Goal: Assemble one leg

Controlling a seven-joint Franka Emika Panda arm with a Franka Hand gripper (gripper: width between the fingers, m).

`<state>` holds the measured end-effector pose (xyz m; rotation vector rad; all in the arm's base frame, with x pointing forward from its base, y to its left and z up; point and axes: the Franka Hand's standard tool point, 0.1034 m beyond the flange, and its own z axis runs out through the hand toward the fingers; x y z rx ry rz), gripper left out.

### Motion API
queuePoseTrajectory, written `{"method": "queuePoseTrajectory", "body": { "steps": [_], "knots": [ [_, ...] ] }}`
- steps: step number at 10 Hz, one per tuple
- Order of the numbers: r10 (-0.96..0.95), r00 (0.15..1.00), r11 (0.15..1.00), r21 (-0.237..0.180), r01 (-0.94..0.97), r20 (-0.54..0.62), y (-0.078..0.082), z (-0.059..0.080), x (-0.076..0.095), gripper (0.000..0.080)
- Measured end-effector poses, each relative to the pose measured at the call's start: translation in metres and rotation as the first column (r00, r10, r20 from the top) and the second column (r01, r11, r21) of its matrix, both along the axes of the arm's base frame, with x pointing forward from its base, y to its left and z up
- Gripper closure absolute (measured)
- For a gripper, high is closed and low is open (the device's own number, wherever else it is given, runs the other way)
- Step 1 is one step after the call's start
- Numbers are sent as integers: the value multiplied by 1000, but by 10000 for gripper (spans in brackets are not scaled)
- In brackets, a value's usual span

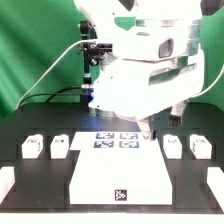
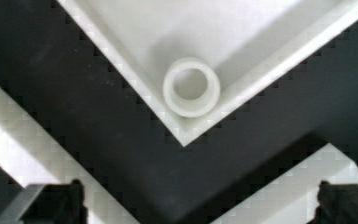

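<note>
Four small white legs lie on the black table, two at the exterior view's left [image 1: 33,147] [image 1: 60,146] and two at its right [image 1: 172,145] [image 1: 200,146]. The large white square panel [image 1: 115,170] lies in the middle. My gripper [image 1: 150,128] hangs over the panel's near right corner, apart from every leg. In the wrist view that corner [image 2: 140,60] shows with a round hole [image 2: 192,87]. The gripper [image 2: 197,205] is open and empty, with its dark fingertips [image 2: 55,205] wide apart on either side of the corner's tip.
Black-and-white tags [image 1: 113,140] show at the far part of the white area; I cannot tell whether they sit on the panel or on the marker board. White frame pieces stand at the table's front left [image 1: 6,182] and front right [image 1: 218,185].
</note>
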<state>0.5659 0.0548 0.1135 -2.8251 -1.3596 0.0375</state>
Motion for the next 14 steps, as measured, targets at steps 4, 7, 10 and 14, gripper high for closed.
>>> {"method": "queuePoseTrajectory", "body": {
  "steps": [4,7,10,14],
  "knots": [
    [0,1000,1000,0,0,0,0,0,0,150],
    [15,1000,1000,0,-15,-1,0,0,0,150],
    [250,968,968,2,-250,14,-9,-18,-42,150],
    [649,761,761,3,-649,17,-50,-30,-79,150]
  ]
}}
